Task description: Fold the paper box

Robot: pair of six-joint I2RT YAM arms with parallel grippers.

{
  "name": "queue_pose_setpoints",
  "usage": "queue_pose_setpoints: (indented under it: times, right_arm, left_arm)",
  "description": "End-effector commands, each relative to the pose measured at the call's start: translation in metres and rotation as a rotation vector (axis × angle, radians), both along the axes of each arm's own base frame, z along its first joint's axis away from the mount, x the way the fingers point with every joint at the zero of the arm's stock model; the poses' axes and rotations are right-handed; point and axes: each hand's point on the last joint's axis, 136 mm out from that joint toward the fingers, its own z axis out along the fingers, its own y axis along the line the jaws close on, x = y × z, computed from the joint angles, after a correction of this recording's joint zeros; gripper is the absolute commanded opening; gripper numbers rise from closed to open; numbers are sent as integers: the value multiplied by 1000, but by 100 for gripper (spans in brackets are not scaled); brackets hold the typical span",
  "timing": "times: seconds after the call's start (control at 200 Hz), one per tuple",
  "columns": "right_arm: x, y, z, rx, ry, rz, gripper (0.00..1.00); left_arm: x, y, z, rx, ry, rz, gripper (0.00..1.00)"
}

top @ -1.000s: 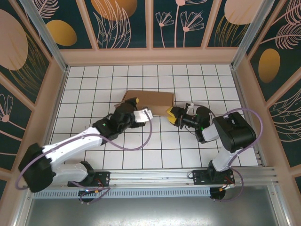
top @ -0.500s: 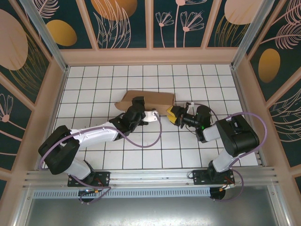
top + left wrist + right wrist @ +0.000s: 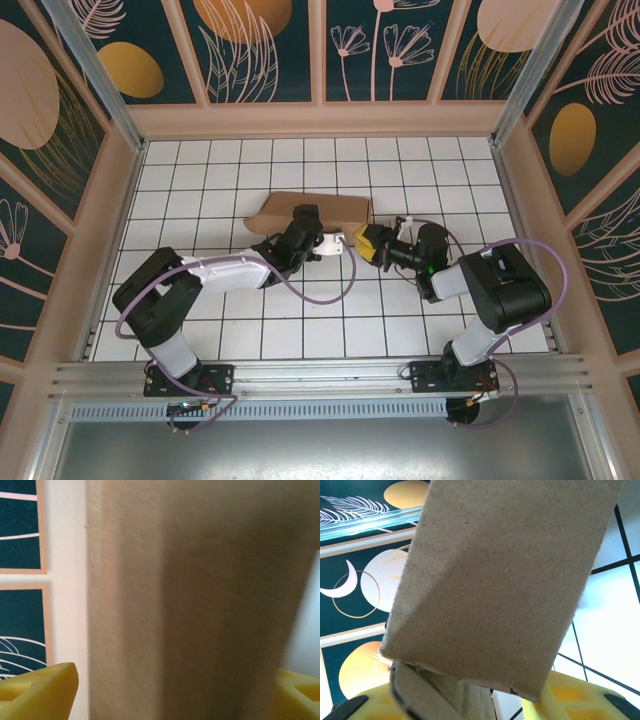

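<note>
Well, starting at the left: my left arm is bent sharply at the elbow well short of the paper box, and its white forearm lies low, running rightward up to the box's near edge. The left gripper sits about midway along that edge with its jaws wide, straddling a cardboard panel. Its yellow fingers stand on either side of the panel, and the wrist view shows a sliver of gap at the left one. The box lies on the white tiled table. It is plain brown corrugated board, matte and fibrous, long and low with a slanted left end. At the box's right near corner my right arm doubles back on itself and points leftward. The right gripper is clamped on a flap there, its blunt yellow fingers flanking doubled cardboard with a ragged cut edge.
</note>
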Motion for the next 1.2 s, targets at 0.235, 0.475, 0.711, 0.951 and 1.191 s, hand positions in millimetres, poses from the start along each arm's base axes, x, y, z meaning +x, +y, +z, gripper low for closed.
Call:
queue_pose_setpoints:
  times: [0.235, 0.475, 0.711, 0.951, 1.191]
  right_arm:
    - [2, -4, 31, 9, -92, -12, 42]
    - [5, -22, 68, -175, -261, -49, 60]
    - [14, -74, 127, -531, -500, -239, 71]
    - [11, -73, 140, -568, -501, -193, 71]
    - [11, -69, 132, -561, -473, -156, 70]
  left_arm:
    - [33, -4, 17, -13, 67, 63, 31]
    - [30, 4, 48, -6, 99, 82, 31]
    - [-13, 8, 97, -28, 282, 68, 39]
    - [-83, 6, 98, -29, 529, -19, 45]
    - [-117, 10, 45, 73, 759, -27, 49]
